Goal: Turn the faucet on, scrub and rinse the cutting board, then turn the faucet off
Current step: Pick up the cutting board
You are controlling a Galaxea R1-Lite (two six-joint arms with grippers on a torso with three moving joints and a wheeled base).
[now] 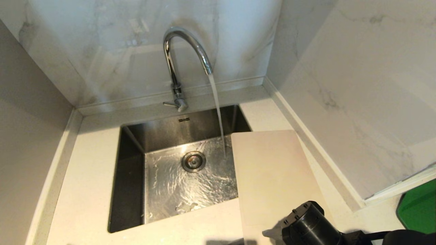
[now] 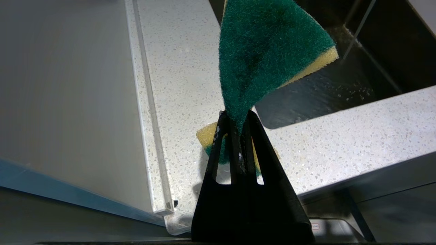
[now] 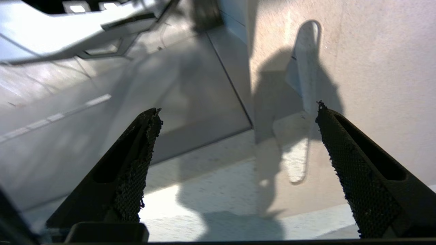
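So the tall chrome gooseneck faucet [image 1: 185, 61] is running into the steel sink [image 1: 131, 170], tap step done. The pale cream plastic cutting board [image 1: 272, 177] lies on the counter, overhanging the sink's right edge. The right gripper [image 3: 235, 136] is spread wide just by its handle slot [image 3: 305, 102]; the left gripper [image 2: 238, 117] is clamped on a green-and-yellow sponge [image 2: 265, 51]. Next up, I'd guess: grab that board end and swing it under the stream.
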